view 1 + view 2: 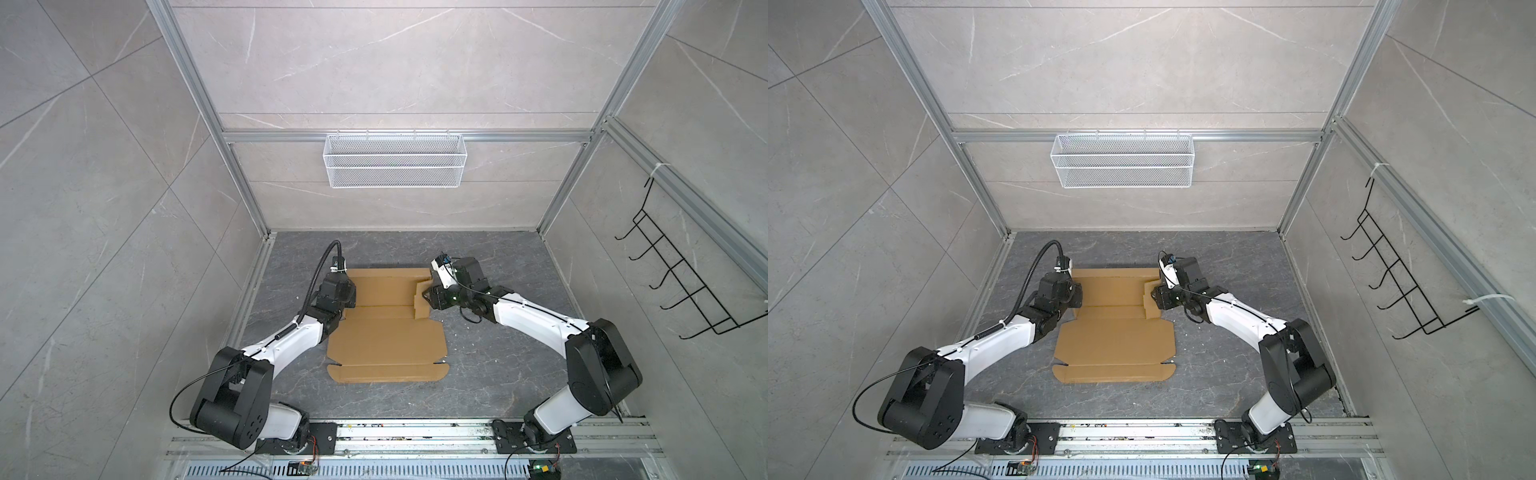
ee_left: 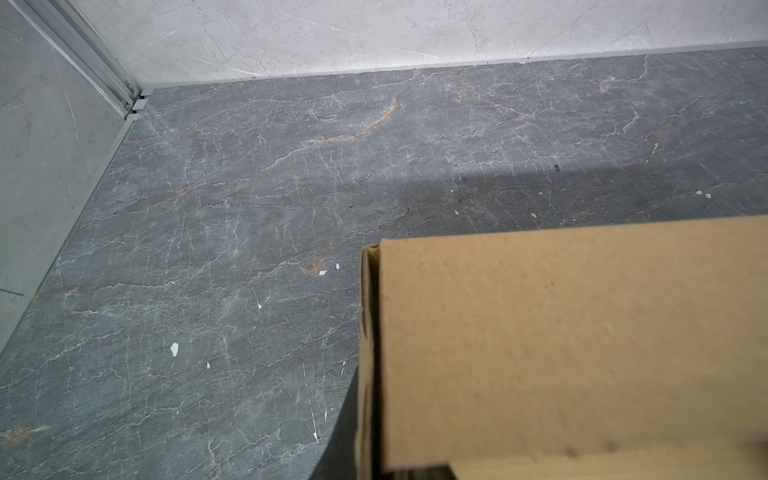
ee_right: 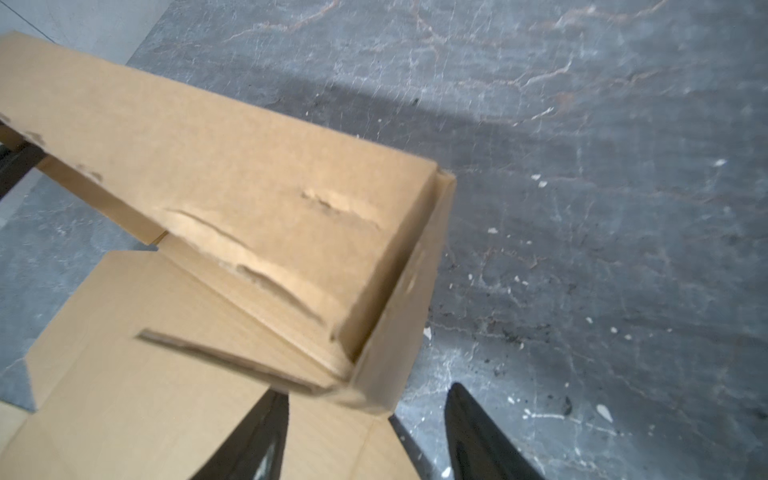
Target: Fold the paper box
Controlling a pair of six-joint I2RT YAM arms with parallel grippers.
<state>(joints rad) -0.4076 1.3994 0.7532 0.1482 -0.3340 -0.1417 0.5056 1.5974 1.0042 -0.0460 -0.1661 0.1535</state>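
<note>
Status: right gripper spread astride the paper box edge; left gripper pressed shut opposite. Suggest pinching low near the crease, raising that wall square.

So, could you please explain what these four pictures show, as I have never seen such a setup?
The left arm and right arm are robots working over a grey table. Two pictures look down from overhead, nearly identical; the other two come from a camera on each wrist. On the table lies the paper box, partly folded cardboard. The right fingers stand open at its far right corner, holding nothing. The left fingers are closed but hidden behind a raised cardboard wall. A wire basket hangs behind.
</note>
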